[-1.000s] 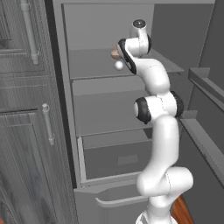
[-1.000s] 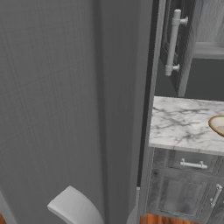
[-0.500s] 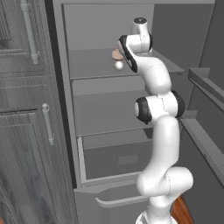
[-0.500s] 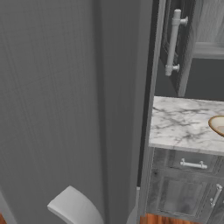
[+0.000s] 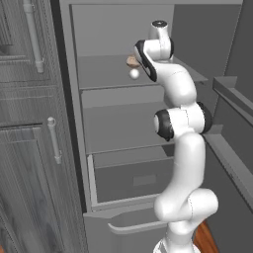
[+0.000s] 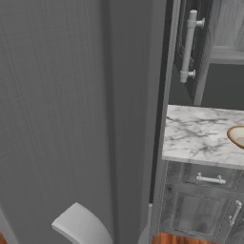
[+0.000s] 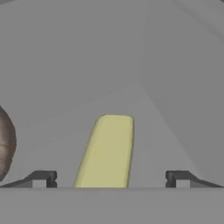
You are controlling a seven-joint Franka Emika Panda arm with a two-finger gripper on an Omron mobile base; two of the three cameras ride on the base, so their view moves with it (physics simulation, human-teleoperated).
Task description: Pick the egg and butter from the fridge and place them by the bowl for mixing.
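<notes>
The butter (image 7: pixel 107 151), a pale yellow stick, lies on the grey fridge shelf (image 7: pixel 52 87) and runs away from the hand. Its near end sits between the two fingertips of my gripper (image 7: pixel 109 179), which is open and touches nothing. In the left base view the arm reaches onto the upper shelf of the open fridge (image 5: pixel 113 123). The egg (image 5: pixel 134 73), a small white ball, rests there just left of the hand. The bowl (image 6: pixel 238 136) with its tan rim stands on the marble counter (image 6: pixel 200 136) at the right edge.
A round tan-brown lump (image 5: pixel 131 61) (image 7: pixel 5 144) sits on the same shelf just behind the egg and left of the butter. The open grey fridge door (image 6: pixel 71 119) blocks the left of the right base view. A fridge drawer (image 5: pixel 133 183) stands pulled out low down. Wood-grain cabinets (image 5: pixel 29 123) flank the fridge.
The hand has risen slightly at the upper shelf. The jaws stay wide open, and the egg has not moved, but the brown lump has shifted slightly.
</notes>
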